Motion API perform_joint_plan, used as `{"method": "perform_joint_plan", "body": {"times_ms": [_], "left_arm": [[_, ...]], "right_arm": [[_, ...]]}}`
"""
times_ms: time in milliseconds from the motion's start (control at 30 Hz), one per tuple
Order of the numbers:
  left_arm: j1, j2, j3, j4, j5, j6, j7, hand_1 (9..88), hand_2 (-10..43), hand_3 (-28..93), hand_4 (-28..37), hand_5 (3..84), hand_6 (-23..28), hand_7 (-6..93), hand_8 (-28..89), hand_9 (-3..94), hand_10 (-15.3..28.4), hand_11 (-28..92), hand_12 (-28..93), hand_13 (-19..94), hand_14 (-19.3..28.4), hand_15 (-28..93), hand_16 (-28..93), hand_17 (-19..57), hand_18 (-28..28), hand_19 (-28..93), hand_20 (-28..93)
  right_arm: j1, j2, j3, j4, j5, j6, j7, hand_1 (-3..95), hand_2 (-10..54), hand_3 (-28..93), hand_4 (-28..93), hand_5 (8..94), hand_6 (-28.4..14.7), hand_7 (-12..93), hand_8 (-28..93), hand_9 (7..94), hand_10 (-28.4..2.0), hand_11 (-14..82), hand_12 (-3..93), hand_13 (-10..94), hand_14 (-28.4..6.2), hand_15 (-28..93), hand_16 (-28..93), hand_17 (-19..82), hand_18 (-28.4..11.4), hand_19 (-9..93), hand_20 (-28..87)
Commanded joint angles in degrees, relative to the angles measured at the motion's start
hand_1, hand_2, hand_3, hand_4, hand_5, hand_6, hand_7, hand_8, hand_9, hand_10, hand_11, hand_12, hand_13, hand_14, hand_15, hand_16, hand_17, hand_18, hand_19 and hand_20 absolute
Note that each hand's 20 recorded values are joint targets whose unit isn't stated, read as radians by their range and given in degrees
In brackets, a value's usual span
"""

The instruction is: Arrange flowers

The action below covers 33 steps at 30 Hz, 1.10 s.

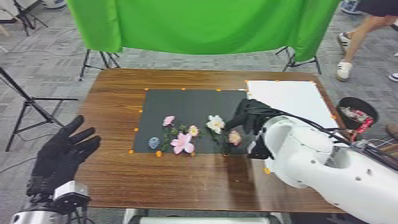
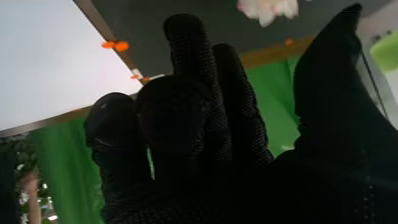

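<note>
My right hand (image 1: pixel 253 116) is over the right part of the black sheet (image 1: pixel 178 104), close beside the white flower (image 1: pixel 215 124) and above the peach flower (image 1: pixel 234 138). In the right wrist view my right hand (image 2: pixel 209 165) has its thumb apart from relaxed fingers, nothing held, and a pale flower (image 2: pixel 268 9) lies beyond the gap. A large pink flower (image 1: pixel 182 143), a small pink one (image 1: pixel 169 120), a yellowish one (image 1: pixel 193 130) and a blue one (image 1: pixel 154 143) lie on the sheet's lower left. My left hand (image 1: pixel 64 155) is open left of the table.
A white sheet (image 1: pixel 289 102) adjoins the black one on the brown table (image 1: pixel 160 185). Orange markers dot their edges. A dark bin (image 1: pixel 357 111) with packaging stands off the table's right side. Green cloth (image 1: pixel 195 25) hangs behind on stands.
</note>
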Motion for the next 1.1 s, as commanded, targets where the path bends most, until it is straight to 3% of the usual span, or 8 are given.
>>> {"method": "perform_joint_plan", "body": {"times_ms": [33,233,400,567,667,700,967,1100], "left_arm": [[0.32,1.59,0.83,0.49,-1.47,1.32,2.38,29.5,6.6,63,-19.9,35.7,9.1,8.9,-7,31.7,20.1,27,12,22,27.8,57,-12,-6.3,28.4,56,-1],[-0.52,3.58,2.56,1.36,-3.79,3.01,6.59,28.6,6.3,62,-20.7,35.9,8.4,8.8,-7,31.0,19.5,26,12,20,26.7,56,-12,-6.4,28.4,56,-1],[0.26,3.86,1.52,1.63,-4.58,3.24,8.42,27.5,6.2,61,-22.4,36.0,6.3,7.4,-7,30.1,18.2,23,11,18,24.7,50,-11,-6.9,28.4,54,0],[1.64,6.21,0.22,1.84,-7.91,4.04,12.49,27.2,5.9,61,-22.7,35.6,5.4,7.3,-7,30.5,18.1,23,12,19,25.0,50,-9,-7.1,28.1,53,1],[1.63,6.14,-0.41,2.04,-8.4,3.93,13.12,27.2,5.9,61,-22.7,35.1,5.4,7.5,-7,31.0,18.3,24,13,21,26.1,52,-9,-7.2,28.0,53,2],[1.07,4.87,-0.88,2.12,-7.0,3.27,11.13,27.2,5.8,61,-22.8,35.0,5.5,7.6,-7,31.1,18.5,24,13,21,26.2,53,-9,-7.2,28.1,53,2],[0.86,4.53,-1.74,2.52,-7.42,2.66,12.04,26.2,5.6,61,-23.6,34.8,5.4,7.4,-7,30.5,18.0,22,12,19,24.7,48,-10,-6.8,28.0,51,3],[1.31,3.38,-3.98,2.27,-6.65,2.58,10.61,26.0,5.5,60,-23.9,34.7,5.2,7.4,-7,30.0,17.7,22,12,18,24.2,46,-9,-6.8,28.0,51,3]], "right_arm": [[-9.03,2.33,11.69,-3.97,4.61,4.84,-5.83,26.7,0.1,74,-22,56.9,-6.1,12,-9,70.7,-17.3,21.0,15.8,75,-8.7,74,14,47,-21.7,93,20],[-21.91,2.69,25.53,-5.45,16.25,15.77,-15.36,21.3,5.7,75,-22,52.9,-6.2,12,-9,62.8,-19.2,17.4,14.8,65,-15.0,62,10,37,-22.3,81,3],[-31.26,1.29,36.84,-4.55,30.68,20.56,-26.1,18.7,7.2,78,-24,48.9,-5.3,13,-10,54.9,-19.2,14.4,14.1,51,-20.3,45,9,24,-26.2,63,6],[-36.59,0.23,43.71,-3.55,40.66,22.92,-34.51,17.7,7.6,80,-25,46.5,-4.3,13,-10,49.2,-19.6,12.1,14.4,42,-21.5,37,11,14,-26.9,53,11],[-38.44,-0.3,46.41,-2.9,47.11,24.7,-39.97,17.2,7.8,81,-26,45.5,-3.6,13,-10,47.5,-19.2,11.8,14.5,39,-21.3,35,11,11,-26.6,50,11],[-39.87,-0.17,47.52,-3.01,48.69,25.68,-41.88,17.1,7.8,81,-26,45.1,-3.3,13,-10,47.1,-19.3,11.7,14.5,38,-21.3,35,12,11,-26.5,49,11],[-43.36,-1.53,51.92,-2.67,54.87,26.86,-47.02,15.7,8.4,81,-27,43.6,-1.3,14,-10,44.5,-18.5,10.9,14.8,35,-20.8,31,14,9,-26.0,44,13],[-44.99,-1.86,53.59,-3.04,56.01,26.0,-46.87,15.3,8.6,81,-27,43.2,-1.0,14,-10,44.4,-18.2,10.8,14.9,35,-21.0,30,14,8,-25.8,43,14]]}}
